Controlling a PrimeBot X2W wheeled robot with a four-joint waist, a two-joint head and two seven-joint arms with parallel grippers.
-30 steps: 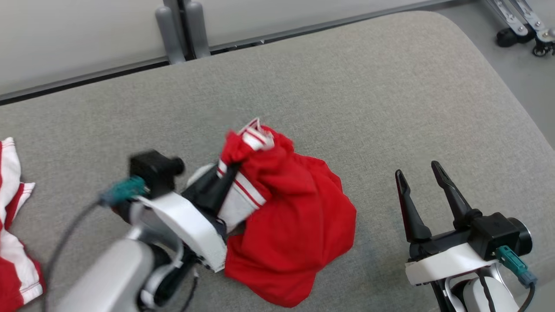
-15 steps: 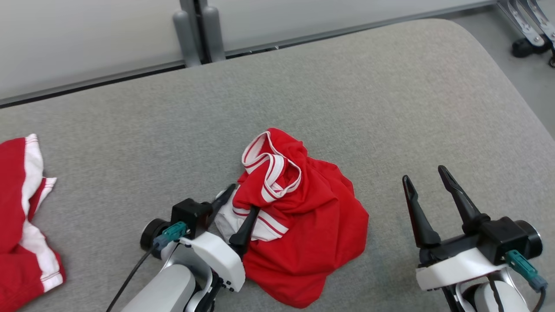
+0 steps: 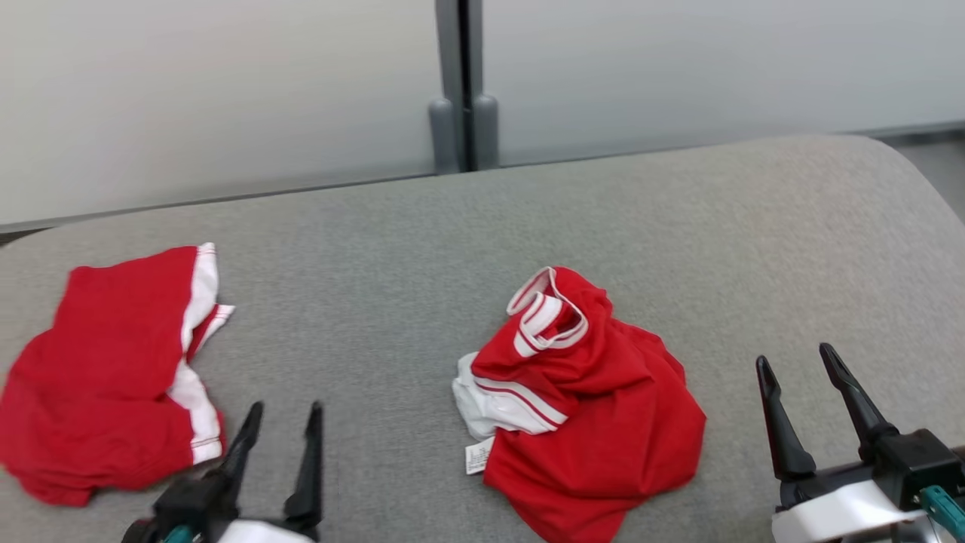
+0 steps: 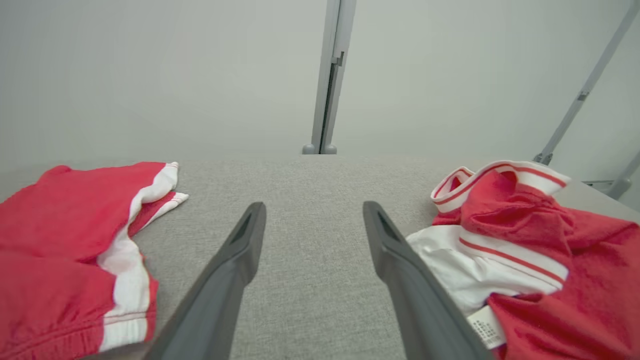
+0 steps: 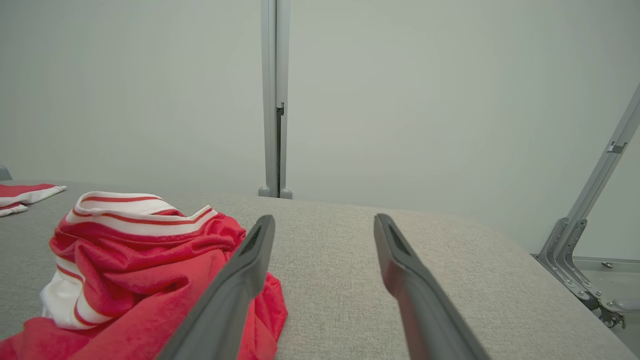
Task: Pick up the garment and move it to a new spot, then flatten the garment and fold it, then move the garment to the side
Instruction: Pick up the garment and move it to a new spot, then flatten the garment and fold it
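The garment is a crumpled red heap with white, red-striped trim, and it lies loose near the middle of the grey padded surface. My left gripper stands open at the lower left, well clear of the heap, with nothing between its fingers. In the left wrist view the garment lies just right of the open left gripper. My right gripper is open at the lower right, a little right of the heap. In the right wrist view the garment sits left of the empty right gripper.
A second red garment with white bands lies at the surface's left end, also in the left wrist view. A pale wall with a grey upright post runs behind the surface. A metal frame stands off its right end.
My left gripper opened, let go of the garment's white trim and drew back to the lower left. The garment settled on the surface. The head camera turned, shifting the whole picture right.
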